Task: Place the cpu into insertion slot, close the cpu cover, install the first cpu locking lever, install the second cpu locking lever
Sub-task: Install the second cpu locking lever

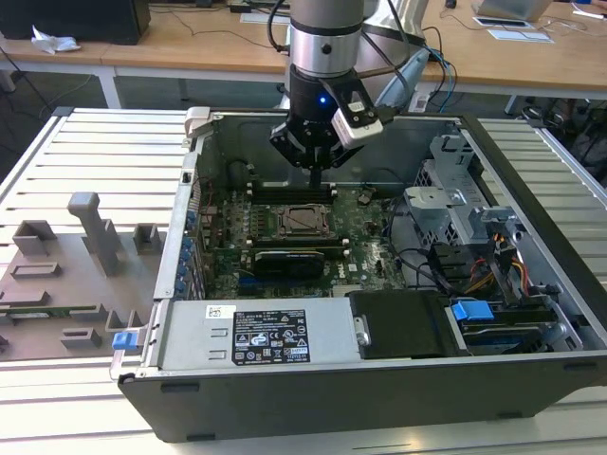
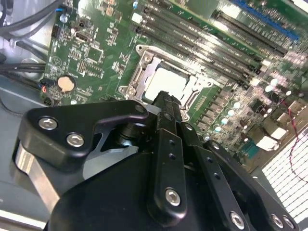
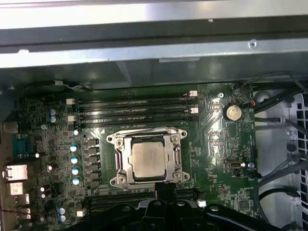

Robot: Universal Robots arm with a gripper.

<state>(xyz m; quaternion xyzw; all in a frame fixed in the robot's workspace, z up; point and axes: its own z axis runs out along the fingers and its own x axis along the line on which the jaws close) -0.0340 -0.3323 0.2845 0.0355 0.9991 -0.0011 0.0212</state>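
- Landmark: the cpu socket (image 3: 147,156) on the green motherboard (image 1: 285,242) inside the open computer case (image 1: 379,379), which lies on the slatted counter (image 1: 85,152).
- The cpu (image 3: 148,159) sits flat in the socket, dull silver top up. In both wrist views it is seated square; in the second wrist view (image 2: 166,83) its near edge is hidden behind the tool.
- The cpu cover (image 3: 120,159) lies down around the cpu, the frame ringing the chip with the chip top showing through the opening. First wrist view gives the whole frame; exterior view only shows a small silver square (image 1: 302,220).
- Lever state: can't tell from any view whether either one is latched.
- Tool (image 1: 316,163) hangs above the socket, on the side toward the case back wall, holding nothing. In the exterior view the fingers look drawn together into one narrow black tip.
- Second wrist view shows that tip (image 2: 166,103) clenched, just at the socket's edge; whether it touches the cover can't be told. First wrist view shows the tip (image 3: 166,190) just beside the socket frame, over the memory slots (image 3: 139,197) on that side.
- First wrist view also shows a second bank of memory slots (image 3: 132,109) on the far side of the socket, and a coin battery (image 3: 233,112) well off from it.
- Exterior view alone shows the grey fixture tray (image 1: 66,275) on the counter, beside the case on the exterior view's left.
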